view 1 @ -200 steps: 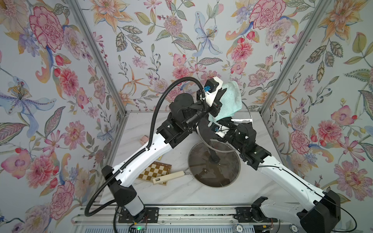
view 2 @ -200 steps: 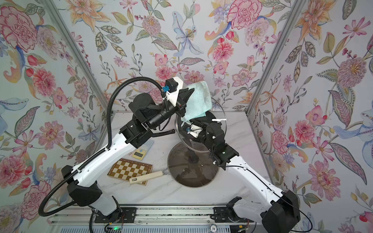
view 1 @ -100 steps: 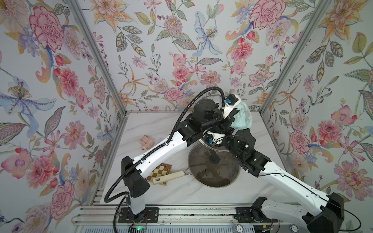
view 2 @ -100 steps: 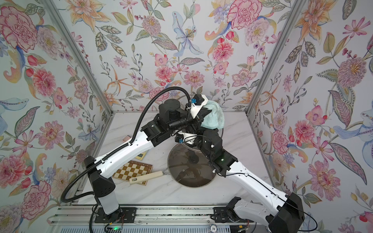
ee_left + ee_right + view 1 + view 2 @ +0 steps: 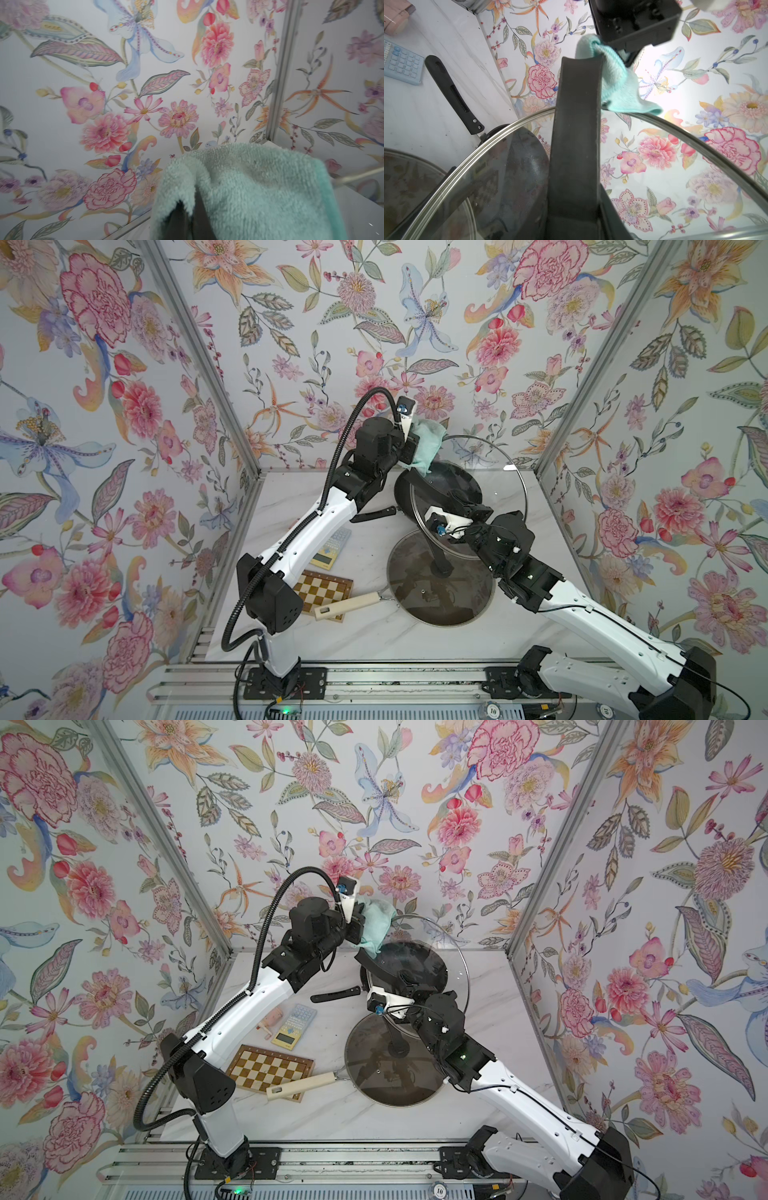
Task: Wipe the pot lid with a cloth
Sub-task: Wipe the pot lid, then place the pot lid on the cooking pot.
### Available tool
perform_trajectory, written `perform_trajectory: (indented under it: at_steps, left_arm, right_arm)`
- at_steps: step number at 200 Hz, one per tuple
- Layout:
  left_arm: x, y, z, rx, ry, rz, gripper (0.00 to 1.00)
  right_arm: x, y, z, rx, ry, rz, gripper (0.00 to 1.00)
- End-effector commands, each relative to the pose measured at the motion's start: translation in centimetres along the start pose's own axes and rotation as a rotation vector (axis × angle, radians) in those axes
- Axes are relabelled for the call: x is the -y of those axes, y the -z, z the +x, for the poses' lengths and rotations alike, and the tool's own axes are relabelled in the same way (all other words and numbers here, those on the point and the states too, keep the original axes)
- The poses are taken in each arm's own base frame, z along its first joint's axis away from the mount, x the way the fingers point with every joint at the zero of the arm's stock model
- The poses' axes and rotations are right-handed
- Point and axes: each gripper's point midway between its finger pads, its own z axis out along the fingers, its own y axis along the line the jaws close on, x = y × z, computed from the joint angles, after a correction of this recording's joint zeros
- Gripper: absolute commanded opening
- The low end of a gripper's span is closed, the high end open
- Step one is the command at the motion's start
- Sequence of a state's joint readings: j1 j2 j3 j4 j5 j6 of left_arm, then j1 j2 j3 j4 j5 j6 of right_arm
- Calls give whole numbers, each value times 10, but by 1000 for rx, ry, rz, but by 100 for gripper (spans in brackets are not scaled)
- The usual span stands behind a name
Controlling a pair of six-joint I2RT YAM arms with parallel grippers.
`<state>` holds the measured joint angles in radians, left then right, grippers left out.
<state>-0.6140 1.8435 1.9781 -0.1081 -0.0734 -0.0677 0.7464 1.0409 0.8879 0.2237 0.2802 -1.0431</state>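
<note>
Seemingly mid-wipe: cloth (image 5: pixel 430 439) pinched in left claw (image 5: pixel 413 452), brushing rim of lid (image 5: pixel 503 489); handle gripped by right claw (image 5: pixel 467 508); wiping unfinished.

- A robot lab test cell: floral-papered panels (image 5: pixel 374 344) joined by metal corner posts (image 5: pixel 202 364).
- Robot arms (image 5: pixel 316 526) bolted to an aluminium rail (image 5: pixel 395 686) beside a marble-look tabletop (image 5: pixel 374 639).

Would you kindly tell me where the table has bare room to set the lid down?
Two patches look free: the front strip of the table between the cream-handled pan and the rail, and the right side along the wall, partly under the right arm. The left is crowded with the chessboard, calculator and black pan handle.
</note>
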Motion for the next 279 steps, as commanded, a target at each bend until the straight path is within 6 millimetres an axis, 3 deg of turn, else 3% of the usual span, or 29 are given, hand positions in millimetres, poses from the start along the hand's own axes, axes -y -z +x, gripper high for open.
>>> perform_trajectory:
  at_steps: [1, 24, 42, 56, 64, 77, 79, 85, 112, 151, 173, 196, 236, 241, 279]
  left_arm:
    - [-50, -6, -11, 3, 24, -202, 0]
    - [-82, 14, -47, 94, 85, -247, 0]
    - [-75, 40, -78, 201, 89, -179, 0]
    - [-69, 60, -88, 254, 93, -125, 0]
    - [-64, 69, -86, 270, 91, -94, 0]
    - [-54, 79, -76, 279, 81, -40, 0]
    - [-54, 90, -84, 303, 82, -33, 0]
    - [-50, 98, -82, 315, 80, -6, 0]
    - [-29, 113, -59, 293, 82, 107, 0]
    - [-24, 103, -10, 164, 128, 111, 0]
    - [-25, 93, 4, 131, 175, 90, 0]
    - [-31, 79, 15, 106, 182, 41, 0]
    - [-33, 58, 17, 78, 183, 20, 0]
    - [-32, 48, 29, 51, 182, 14, 0]
    - [-36, 32, 37, 28, 184, -21, 0]
  right_arm:
    - [111, 41, -36, 151, -155, 379, 0]
    - [112, 37, -21, 107, -228, 418, 0]
    - [116, 34, -9, 89, -337, 462, 0]
    - [118, 27, 3, 87, -465, 473, 0]
    - [116, 21, 5, 102, -541, 463, 0]
    - [118, 8, 26, 74, -648, 471, 0]
    - [119, 7, 28, 74, -662, 473, 0]
    - [116, -2, 33, 64, -697, 468, 0]
    - [103, -43, 53, 17, -806, 424, 0]
    - [89, -102, 97, -47, -919, 418, 0]
    - [81, -127, 121, -25, -1006, 406, 0]
    - [59, -157, 143, -23, -1058, 365, 0]
    - [36, -199, 157, 31, -1136, 302, 0]
    - [34, -202, 158, 31, -1146, 298, 0]
    - [11, -221, 158, 19, -1207, 238, 0]
